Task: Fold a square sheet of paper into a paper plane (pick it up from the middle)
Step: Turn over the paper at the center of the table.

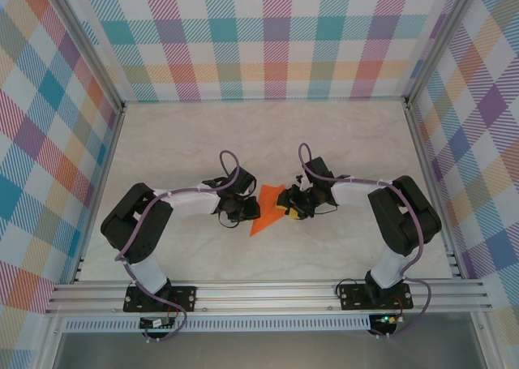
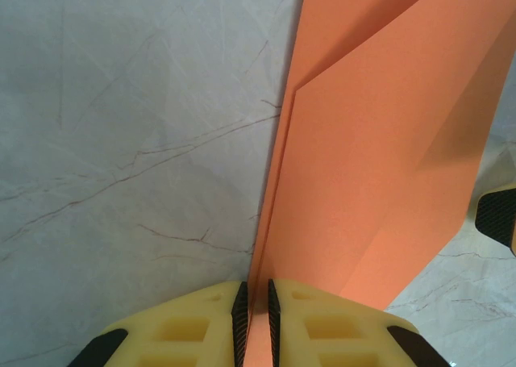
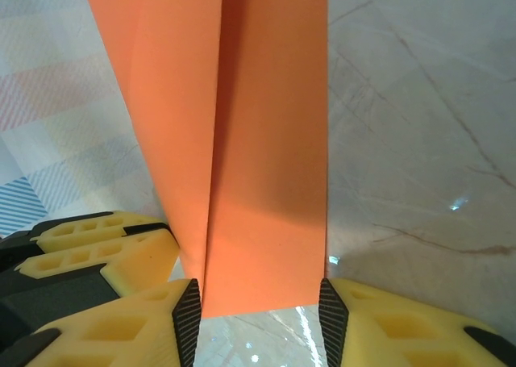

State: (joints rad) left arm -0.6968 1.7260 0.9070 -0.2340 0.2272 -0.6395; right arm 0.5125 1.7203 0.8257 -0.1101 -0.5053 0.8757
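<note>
Aluminium rail (image 1: 268, 292) runs along the near edge, with both arm bases bolted to it.

Orange paper (image 1: 266, 211) is at table centre between the two grippers, folded into a wedge. In the top view its long axis runs near-left to far-right. The narrow tip points at the near edge, slightly left, and the wide end is away.

Left gripper (image 2: 256, 298): jaws almost together, with the black pads on either side of the paper's edge at a layered fold. The paper runs away up-right from there, and the frame cuts off its far end.

Right gripper (image 3: 260, 306): jaws roughly half apart. The paper's end spans the gap from pad to pad, with a centre crease showing. Can't tell if the pads actually press on it or just flank it.

In the top view the wrists and purple cables cover both sets of fingertips and parts of the paper's side edges. In the left wrist view, one finger of the right gripper is clipped at the right border.

Marble-look tabletop (image 1: 195, 134) lies beyond the arms, with plaid walls (image 1: 268, 36) at the back.
</note>
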